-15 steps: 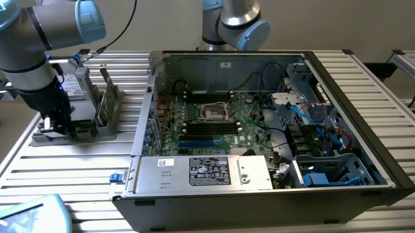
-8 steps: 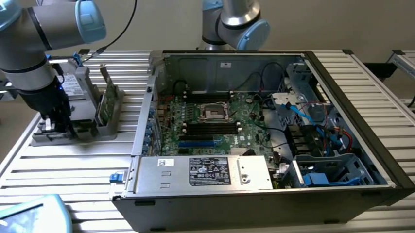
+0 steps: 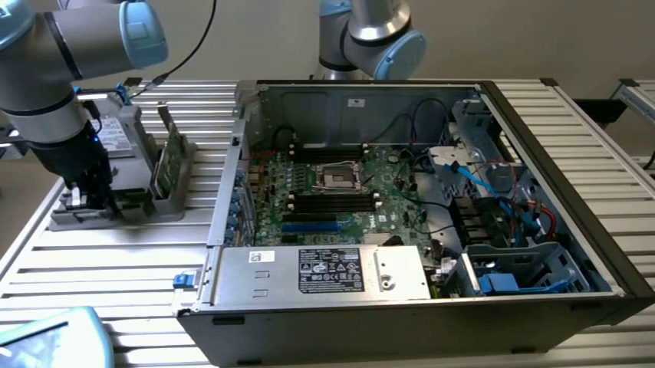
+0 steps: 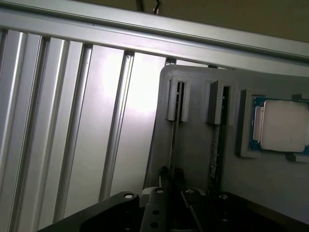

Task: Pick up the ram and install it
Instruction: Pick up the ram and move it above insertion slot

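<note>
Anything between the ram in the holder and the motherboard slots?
Yes: the upright green card in the holder and the case's side wall stand between the ram and the black slots. Nothing visible lies over the slots.

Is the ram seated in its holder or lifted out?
Seated in the holder. In the wrist view the ram stands edge-on in a slot of the grey holder, with the gripper down at it.

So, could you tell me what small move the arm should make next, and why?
Probably a slow, straight lift: the end effector looks closed on the ram, which stands in a narrow slot of the grey holder, so tilting could jam it.
</note>
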Controlling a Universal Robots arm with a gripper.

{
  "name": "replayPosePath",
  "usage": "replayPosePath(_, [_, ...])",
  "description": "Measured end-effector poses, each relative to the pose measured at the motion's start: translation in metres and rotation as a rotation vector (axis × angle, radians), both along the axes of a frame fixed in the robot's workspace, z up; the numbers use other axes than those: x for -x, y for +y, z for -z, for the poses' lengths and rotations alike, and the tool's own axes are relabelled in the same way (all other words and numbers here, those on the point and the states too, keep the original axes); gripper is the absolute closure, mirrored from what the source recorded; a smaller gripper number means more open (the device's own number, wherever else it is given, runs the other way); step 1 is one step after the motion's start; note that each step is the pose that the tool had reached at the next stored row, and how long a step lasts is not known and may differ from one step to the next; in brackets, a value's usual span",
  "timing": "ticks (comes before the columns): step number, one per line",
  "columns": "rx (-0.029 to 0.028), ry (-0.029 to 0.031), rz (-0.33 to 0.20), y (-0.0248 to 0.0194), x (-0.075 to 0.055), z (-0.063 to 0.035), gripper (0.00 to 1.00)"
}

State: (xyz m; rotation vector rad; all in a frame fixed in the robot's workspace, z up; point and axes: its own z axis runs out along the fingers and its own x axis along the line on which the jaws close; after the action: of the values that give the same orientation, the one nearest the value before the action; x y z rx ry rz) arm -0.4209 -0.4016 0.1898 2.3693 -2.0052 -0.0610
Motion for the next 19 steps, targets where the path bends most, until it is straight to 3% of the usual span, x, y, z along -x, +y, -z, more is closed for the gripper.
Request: replayPosePath(19, [-0.0007, -0.0003, 0.000, 0.0000, -0.0001, -0.0032, 0.86])
